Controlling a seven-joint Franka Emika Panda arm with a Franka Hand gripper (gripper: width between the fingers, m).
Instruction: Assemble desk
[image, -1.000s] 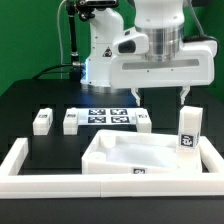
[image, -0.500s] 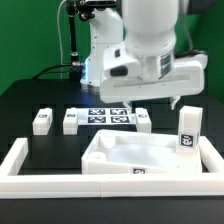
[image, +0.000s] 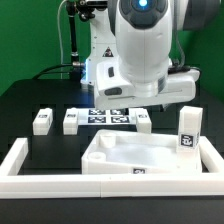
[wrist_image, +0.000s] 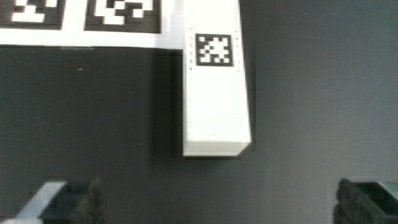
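The top (image: 150, 155) is laid on the table (image: 25, 105), and no leg is fixed to it yet. Four legs are loose near it (one leg (image: 188, 131) stands up). The fingers (wrist_image: 57, 203) are held wide open and empty over a lying leg (wrist_image: 214, 90). All joining is left.

No legible text; only coded square tags (wrist_image: 215, 49) on legs (image: 42, 121), desk top (image: 110, 168), marker board (image: 108, 117)

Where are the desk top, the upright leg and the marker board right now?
desk top (image: 110, 168): exterior view, on its front wall.
upright leg (image: 188, 122): exterior view, on its front face above the tag.
marker board (image: 100, 118): exterior view, on its printed top face.
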